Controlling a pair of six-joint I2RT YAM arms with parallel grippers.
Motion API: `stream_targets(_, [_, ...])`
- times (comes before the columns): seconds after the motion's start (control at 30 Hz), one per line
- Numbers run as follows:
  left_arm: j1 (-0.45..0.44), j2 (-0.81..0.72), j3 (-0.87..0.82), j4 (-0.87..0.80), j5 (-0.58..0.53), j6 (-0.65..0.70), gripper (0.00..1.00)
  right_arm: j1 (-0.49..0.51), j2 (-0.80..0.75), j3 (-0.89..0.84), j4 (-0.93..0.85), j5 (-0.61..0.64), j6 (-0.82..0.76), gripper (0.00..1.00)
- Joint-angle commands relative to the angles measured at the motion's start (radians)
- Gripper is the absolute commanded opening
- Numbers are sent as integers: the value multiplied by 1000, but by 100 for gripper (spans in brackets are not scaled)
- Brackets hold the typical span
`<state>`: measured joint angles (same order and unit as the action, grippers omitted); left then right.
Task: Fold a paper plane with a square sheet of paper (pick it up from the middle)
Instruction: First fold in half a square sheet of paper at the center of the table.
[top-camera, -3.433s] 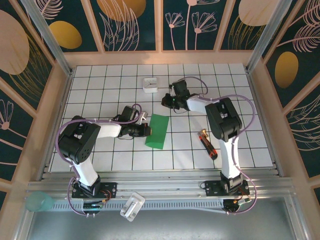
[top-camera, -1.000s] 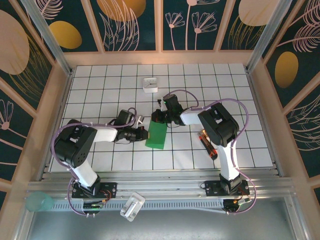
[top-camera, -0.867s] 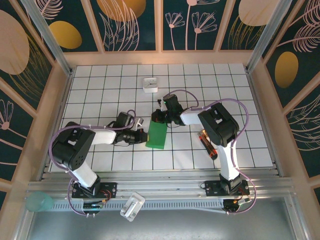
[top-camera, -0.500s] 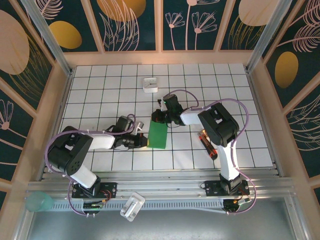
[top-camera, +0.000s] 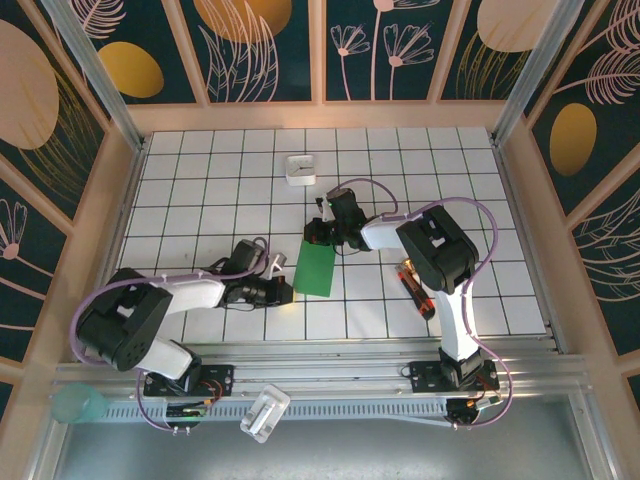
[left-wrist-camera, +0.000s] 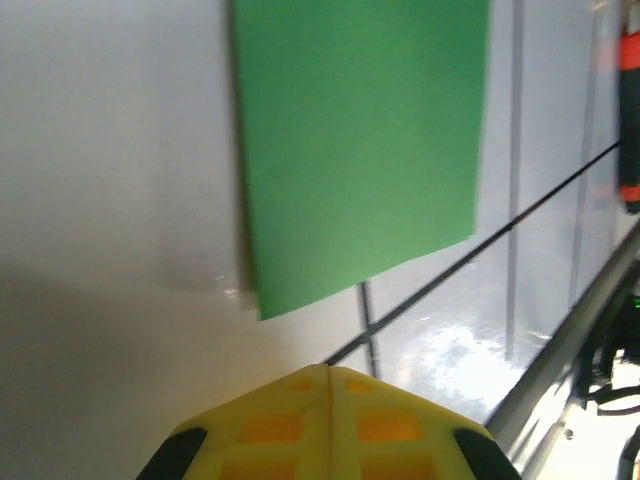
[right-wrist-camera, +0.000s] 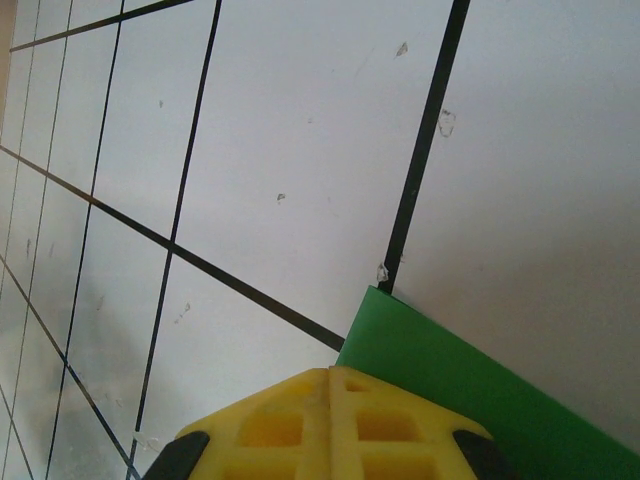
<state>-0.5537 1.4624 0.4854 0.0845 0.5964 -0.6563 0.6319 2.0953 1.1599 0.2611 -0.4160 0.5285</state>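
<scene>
My left gripper (top-camera: 284, 291), fingers pressed together, lies just left of the green paper (top-camera: 315, 270); my right gripper (top-camera: 318, 233), likewise pressed together, sits at its far corner

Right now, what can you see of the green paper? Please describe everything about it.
The green paper is a thin, plain, bright green sheet, seen as a rectangle longer than wide, so probably folded in half. It lies flat on the white tiled table, near the middle, slightly slanted against the grid lines. The shut right hand is at its far left corner, seemingly touching it; the shut left hand points at its near left corner, apart from it.
</scene>
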Motion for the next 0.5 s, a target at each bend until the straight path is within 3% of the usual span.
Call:
stream_targets(0.0, [31, -34, 53, 79, 35, -80, 0, -24, 50, -48, -148, 107, -30, 0])
stream_targets(0.27, [75, 189, 222, 163, -10, -81, 0, -23, 47, -54, -144, 100, -31, 0])
stream_targets(0.47, [84, 350, 292, 134, -11, -21, 0, -23, 46, -54, -146, 102, -37, 0])
